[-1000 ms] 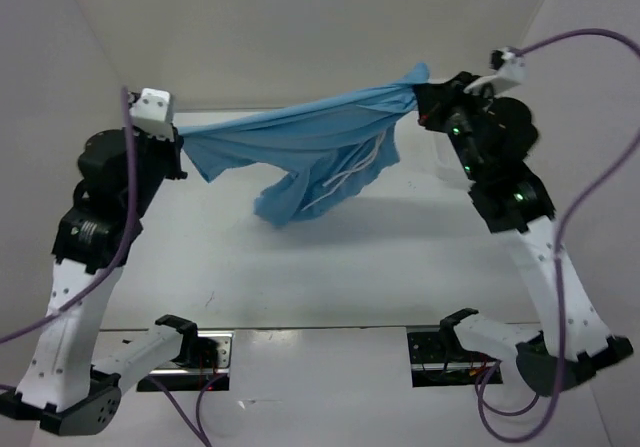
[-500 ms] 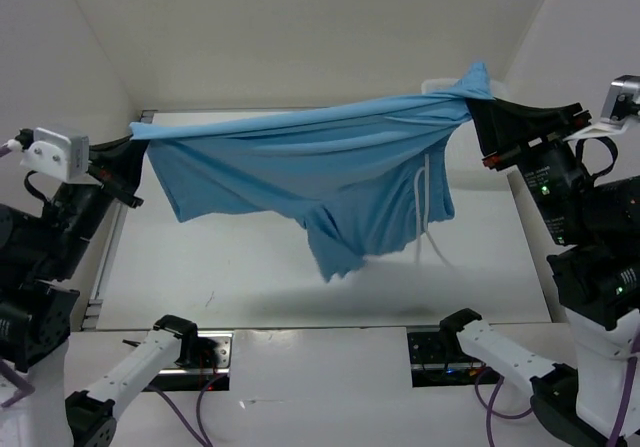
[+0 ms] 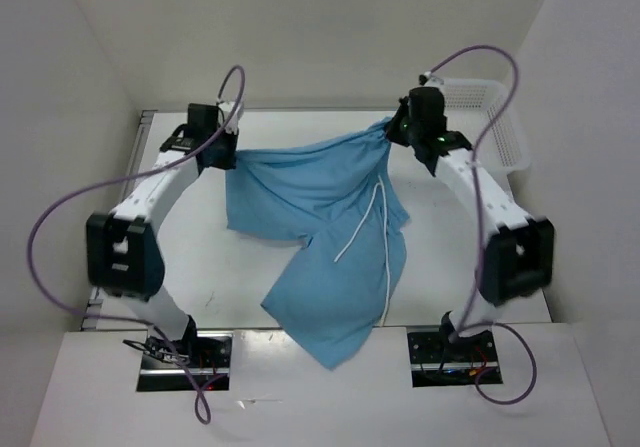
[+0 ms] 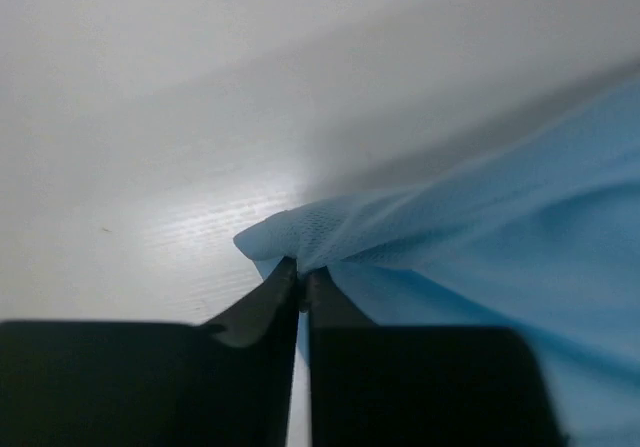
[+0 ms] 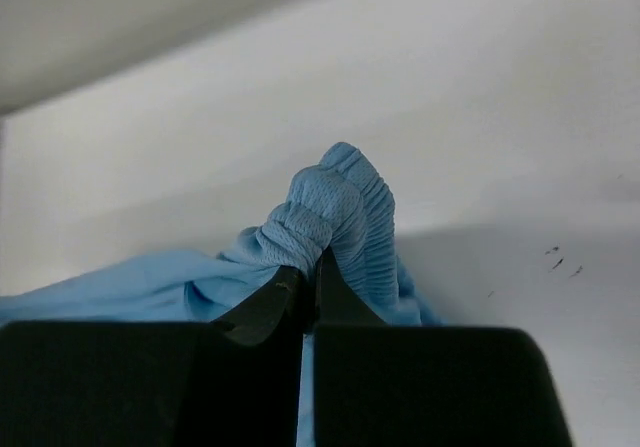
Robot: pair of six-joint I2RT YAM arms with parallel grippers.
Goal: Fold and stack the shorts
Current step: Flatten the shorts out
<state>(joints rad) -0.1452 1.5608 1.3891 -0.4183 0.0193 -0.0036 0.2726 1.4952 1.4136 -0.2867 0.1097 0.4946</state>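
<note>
The light blue shorts (image 3: 320, 227) hang spread over the white table, waistband along the far side, one leg trailing over the near edge. A white drawstring (image 3: 370, 222) runs down the cloth. My left gripper (image 3: 232, 154) is shut on the shorts' far left corner, seen in the left wrist view (image 4: 302, 275) pinching mesh fabric (image 4: 340, 237). My right gripper (image 3: 392, 132) is shut on the bunched elastic waistband at the far right, seen in the right wrist view (image 5: 310, 282) gripping the gathered band (image 5: 340, 212).
A white plastic mesh basket (image 3: 490, 117) stands at the far right of the table (image 3: 200, 267), just behind the right arm. White walls enclose the table at the back and sides. Two black mounts sit at the near edge.
Both arms have lowered. The shorts, held stretched in the air before, now hang lower over the table with the grippers closer together at the far side.
</note>
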